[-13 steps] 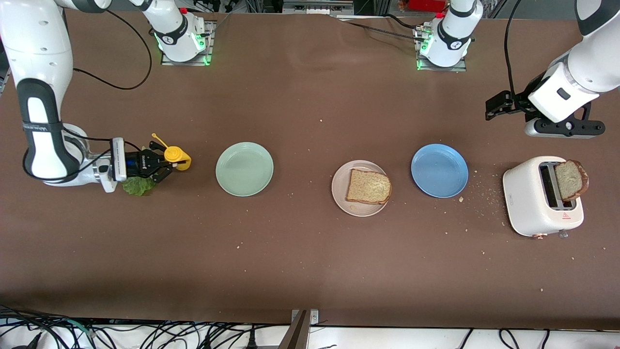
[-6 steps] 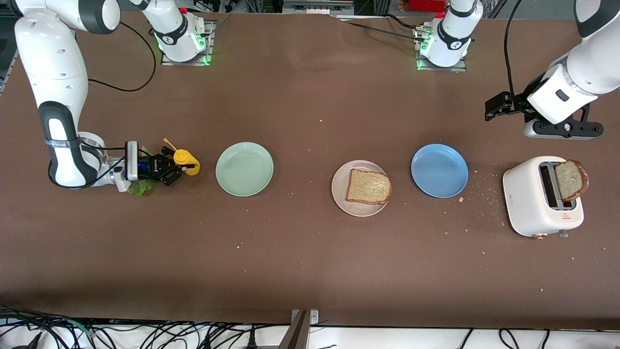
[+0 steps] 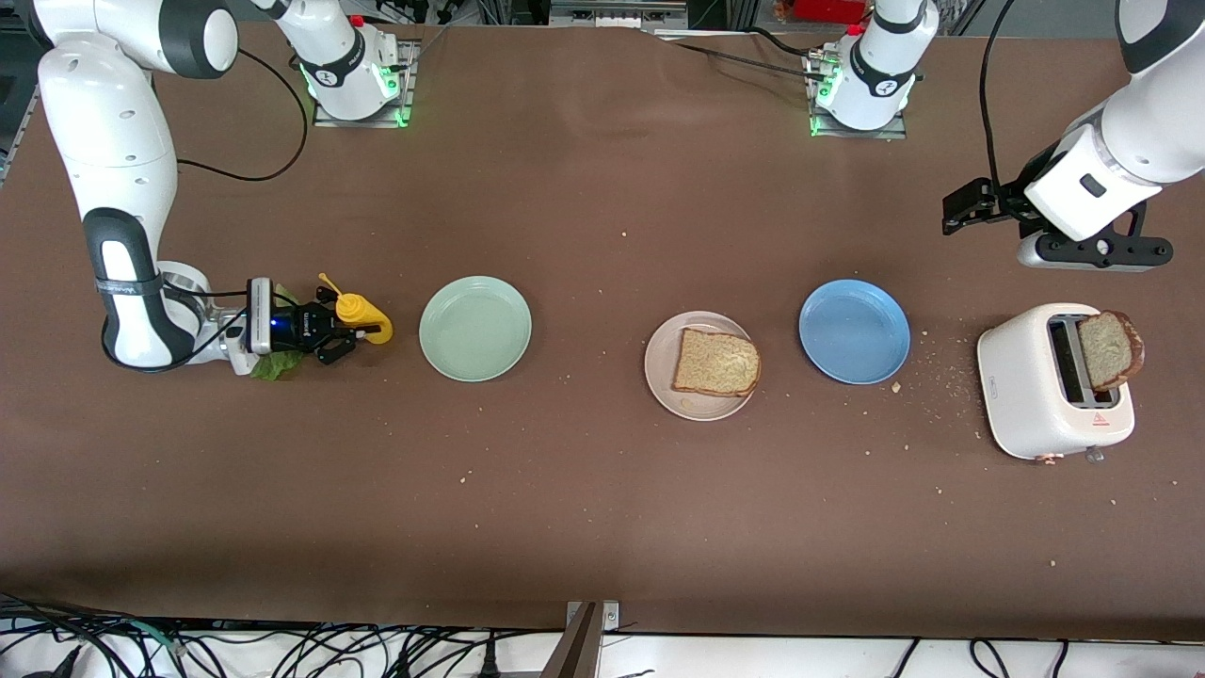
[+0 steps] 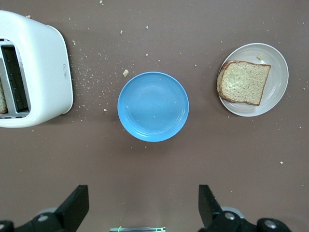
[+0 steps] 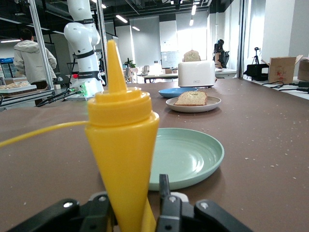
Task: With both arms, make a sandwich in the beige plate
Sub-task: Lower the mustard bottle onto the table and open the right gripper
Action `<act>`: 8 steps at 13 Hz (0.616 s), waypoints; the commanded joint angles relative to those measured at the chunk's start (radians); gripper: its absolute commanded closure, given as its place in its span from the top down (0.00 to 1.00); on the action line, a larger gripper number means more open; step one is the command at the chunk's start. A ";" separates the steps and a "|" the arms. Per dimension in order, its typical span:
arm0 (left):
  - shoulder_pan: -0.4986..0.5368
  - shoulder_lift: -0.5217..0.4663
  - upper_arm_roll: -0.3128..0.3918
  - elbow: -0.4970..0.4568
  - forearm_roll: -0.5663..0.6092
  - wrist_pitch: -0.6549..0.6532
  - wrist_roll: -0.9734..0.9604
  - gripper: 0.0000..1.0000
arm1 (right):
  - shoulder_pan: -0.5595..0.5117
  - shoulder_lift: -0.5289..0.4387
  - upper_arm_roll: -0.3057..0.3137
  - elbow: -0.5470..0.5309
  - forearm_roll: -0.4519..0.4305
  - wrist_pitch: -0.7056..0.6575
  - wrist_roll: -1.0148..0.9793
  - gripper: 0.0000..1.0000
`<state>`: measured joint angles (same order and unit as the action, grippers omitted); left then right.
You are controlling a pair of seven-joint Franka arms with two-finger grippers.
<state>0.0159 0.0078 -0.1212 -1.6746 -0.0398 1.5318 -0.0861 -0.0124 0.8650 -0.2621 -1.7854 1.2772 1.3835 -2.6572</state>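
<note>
- Beige plate (image 3: 659,377) on desk (image 3: 602,508), one bread slice (image 3: 716,363) on it.
- Blue plate (image 3: 854,330) beside it; green plate (image 3: 474,328) toward right arm's end.
- Toaster (image 3: 1045,386) holds a second slice (image 3: 1109,349).
- Right gripper (image 3: 341,330) at yellow bottle (image 3: 362,313); lettuce (image 3: 273,365) beneath.
- Left gripper (image 3: 953,215) hangs over bare desk.

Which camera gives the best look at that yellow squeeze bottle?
The right wrist view: the yellow squeeze bottle fills it, upright between the right gripper's fingers. The front view shows it small from above, beside the mint-green plate. The left wrist view misses it.
</note>
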 commanded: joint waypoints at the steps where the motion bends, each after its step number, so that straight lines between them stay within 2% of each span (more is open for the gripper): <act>1: -0.002 -0.003 0.003 0.003 -0.011 -0.009 0.019 1.00 | -0.026 0.012 0.004 0.021 0.010 -0.027 -0.003 1.00; 4: -0.002 -0.002 0.003 0.003 -0.011 -0.009 0.017 1.00 | -0.041 0.012 -0.025 0.084 -0.048 -0.024 0.046 1.00; 8: -0.004 -0.002 0.003 0.003 -0.009 -0.007 0.017 1.00 | -0.044 0.008 -0.109 0.200 -0.142 -0.021 0.126 1.00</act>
<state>0.0158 0.0079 -0.1212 -1.6746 -0.0398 1.5318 -0.0861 -0.0481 0.8657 -0.3442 -1.6651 1.1916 1.3831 -2.5902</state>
